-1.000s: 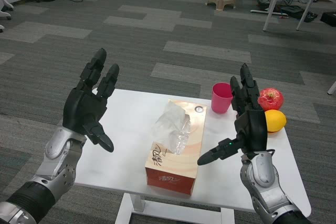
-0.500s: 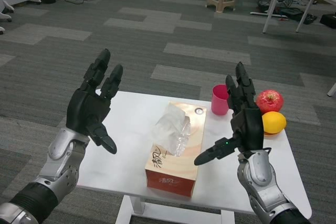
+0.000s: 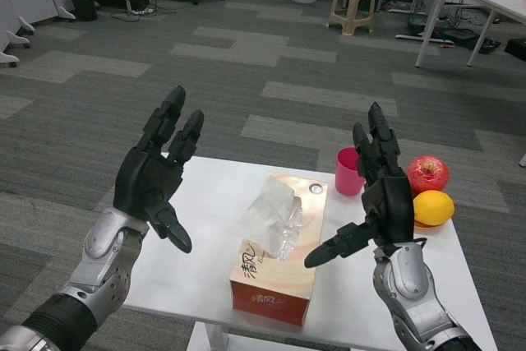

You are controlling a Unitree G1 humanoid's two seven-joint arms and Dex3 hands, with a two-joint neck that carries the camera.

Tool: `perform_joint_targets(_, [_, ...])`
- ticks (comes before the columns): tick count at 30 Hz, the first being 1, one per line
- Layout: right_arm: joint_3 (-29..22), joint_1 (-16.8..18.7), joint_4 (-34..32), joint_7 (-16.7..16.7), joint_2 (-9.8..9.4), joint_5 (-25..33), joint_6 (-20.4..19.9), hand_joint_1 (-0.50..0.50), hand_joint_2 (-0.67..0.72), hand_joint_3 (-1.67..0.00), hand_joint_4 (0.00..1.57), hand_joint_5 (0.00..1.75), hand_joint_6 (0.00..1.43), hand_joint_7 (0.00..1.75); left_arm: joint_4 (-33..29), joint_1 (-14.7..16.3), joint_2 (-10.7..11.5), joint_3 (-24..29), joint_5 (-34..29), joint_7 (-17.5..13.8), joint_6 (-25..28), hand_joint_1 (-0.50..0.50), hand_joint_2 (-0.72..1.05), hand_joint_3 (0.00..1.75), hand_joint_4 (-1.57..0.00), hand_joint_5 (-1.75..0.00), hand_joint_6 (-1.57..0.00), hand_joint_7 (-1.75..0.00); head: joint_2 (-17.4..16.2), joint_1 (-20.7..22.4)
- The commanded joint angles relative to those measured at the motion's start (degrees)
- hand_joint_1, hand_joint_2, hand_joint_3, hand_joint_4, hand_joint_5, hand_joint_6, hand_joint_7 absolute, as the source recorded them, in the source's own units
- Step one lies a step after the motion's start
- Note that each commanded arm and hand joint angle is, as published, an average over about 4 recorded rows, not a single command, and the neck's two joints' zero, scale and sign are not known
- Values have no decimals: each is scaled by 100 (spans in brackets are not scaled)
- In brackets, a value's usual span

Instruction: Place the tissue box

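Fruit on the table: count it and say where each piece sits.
2. A red apple near the table's far right edge, and a lemon just in front of it, partly behind the right hand. More could be hidden there.

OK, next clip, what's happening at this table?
The robot holds its left hand and right hand open in the air on either side of an orange cardboard tissue box, touching nothing. The box lies on the white table; a pink plastic cup, red apple and yellow lemon sit at the right.
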Motion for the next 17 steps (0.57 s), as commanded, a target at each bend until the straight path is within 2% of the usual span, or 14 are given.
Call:
perform_joint_targets(1, [25, -109, 57, -10, -120, 8, -38, -46, 34, 0, 0, 0, 0, 0, -29, -83, -73, 64, 111, -12, 16, 50, -37, 0, 0, 0, 0, 0, -28, -21])
perform_joint_targets(13, [78, -37, -42, -10, -261, 8, -51, -46, 34, 0, 0, 0, 0, 0, -141, -21, -123, 51, 207, -10, 7, 50, -37, 0, 0, 0, 0, 0, 168, 117])
perform_joint_targets(17, [86, -40, -30, -10, -263, 8, -54, -46, 34, 0, 0, 0, 0, 0, -131, -39, -123, 49, 214, -3, 7, 50, -37, 6, 0, 0, 0, 0, 233, 86])
